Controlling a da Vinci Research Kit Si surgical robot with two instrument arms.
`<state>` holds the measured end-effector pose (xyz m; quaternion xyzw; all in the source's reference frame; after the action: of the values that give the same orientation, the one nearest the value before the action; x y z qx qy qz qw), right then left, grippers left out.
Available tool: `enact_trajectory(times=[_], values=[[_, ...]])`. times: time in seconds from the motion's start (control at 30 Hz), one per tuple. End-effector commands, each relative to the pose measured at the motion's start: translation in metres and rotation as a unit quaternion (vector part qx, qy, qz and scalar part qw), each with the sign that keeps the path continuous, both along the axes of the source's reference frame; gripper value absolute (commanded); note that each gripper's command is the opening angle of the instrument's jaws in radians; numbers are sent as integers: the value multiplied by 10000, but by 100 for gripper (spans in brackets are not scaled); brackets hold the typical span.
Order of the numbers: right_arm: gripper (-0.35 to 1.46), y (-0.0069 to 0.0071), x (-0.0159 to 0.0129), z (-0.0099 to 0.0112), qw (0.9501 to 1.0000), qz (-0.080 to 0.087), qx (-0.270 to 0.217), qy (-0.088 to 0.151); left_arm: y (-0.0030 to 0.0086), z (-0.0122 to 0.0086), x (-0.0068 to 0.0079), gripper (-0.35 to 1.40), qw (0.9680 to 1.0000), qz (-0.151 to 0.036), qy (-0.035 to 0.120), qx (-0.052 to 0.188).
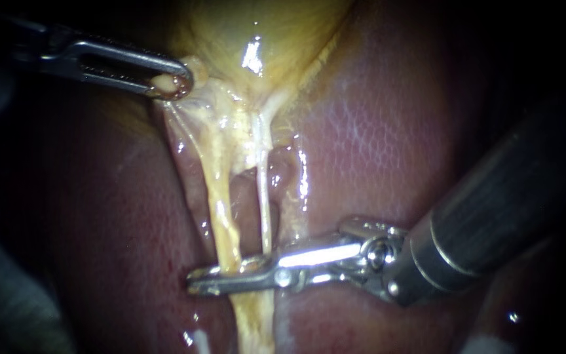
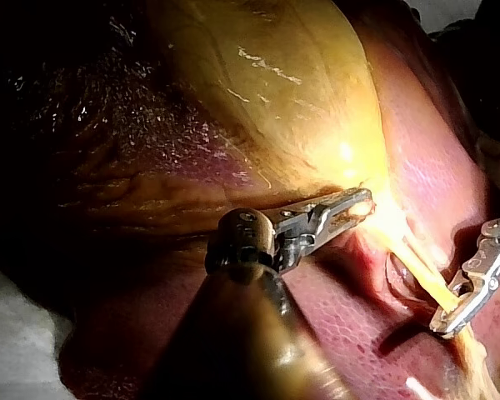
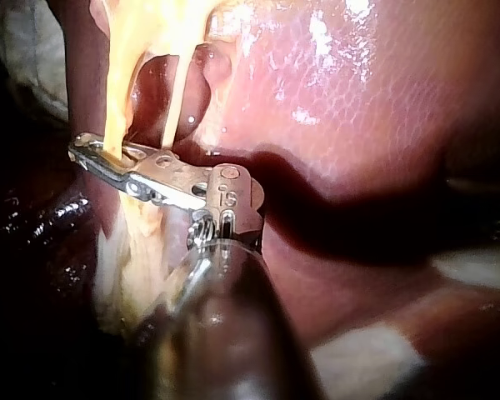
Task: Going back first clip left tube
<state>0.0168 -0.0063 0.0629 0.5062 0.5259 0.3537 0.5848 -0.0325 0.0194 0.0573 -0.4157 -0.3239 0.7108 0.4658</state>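
Two pale tubes run down from the yellow gallbladder (image 1: 263, 33): a thicker left tube (image 1: 221, 210) and a thin right tube (image 1: 264, 210). My right instrument (image 1: 198, 280) comes in from the right and lies across both. The left tube passes between its jaws, which lie close on it from two sides. In the right wrist view those jaws (image 3: 87, 154) hold the same yellow tube (image 3: 117, 108). My left instrument (image 1: 175, 84) is shut on a bit of gallbladder tissue near the neck, holding it up and to the left. The left wrist view shows that grip (image 2: 358, 204).
Pink-red liver (image 1: 375, 131) surrounds the tubes on both sides. Thin membrane stretches between the left instrument's grip and the left tube. My right instrument's dark shaft (image 1: 492, 203) fills the lower right. White cloth (image 2: 17, 333) lies at the edge of the left wrist view.
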Motion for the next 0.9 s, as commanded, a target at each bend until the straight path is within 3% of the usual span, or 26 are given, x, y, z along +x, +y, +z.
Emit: enact_trajectory(times=[0.03, 0.13, 0.2, 0.27, 0.37, 0.47, 0.67, 0.73, 0.9], values=[[-35, -1, 0, 1, 9998, -1, -209, 32, 0, 0, 0, -35, 10000, 0, -1, 0], [14, 0, 5, 2, 9978, -21, -658, 67, 0, 0, 0, -35, 10000, 0, -1, 0], [31, 1, 8, 2, 9948, -117, -1015, -16, 0, 0, 0, -35, 10000, 0, -1, 0], [42, 2, 12, 3, 9879, -288, -1512, -179, 0, 0, 0, -35, 10000, 1, -1, 0], [49, 5, 17, 6, 9742, -343, -2188, -440, 0, 0, 1, -35, 10000, 1, -1, 0], [50, 8, 16, 6, 9637, -142, -2582, -662, 0, 0, 1, -35, 10000, 1, -1, 0], [50, 15, -2, 1, 9469, -58, -3131, -730, 0, 0, 1, -35, 10000, 3, -2, 0], [50, 19, -9, -4, 9402, -125, -3312, -782, 0, 0, 1, -35, 10000, 3, -2, 0], [50, 38, -40, -30, 9145, -452, -3913, -924, -1, -1, 2, -35, 10000, 5, -4, 0]])
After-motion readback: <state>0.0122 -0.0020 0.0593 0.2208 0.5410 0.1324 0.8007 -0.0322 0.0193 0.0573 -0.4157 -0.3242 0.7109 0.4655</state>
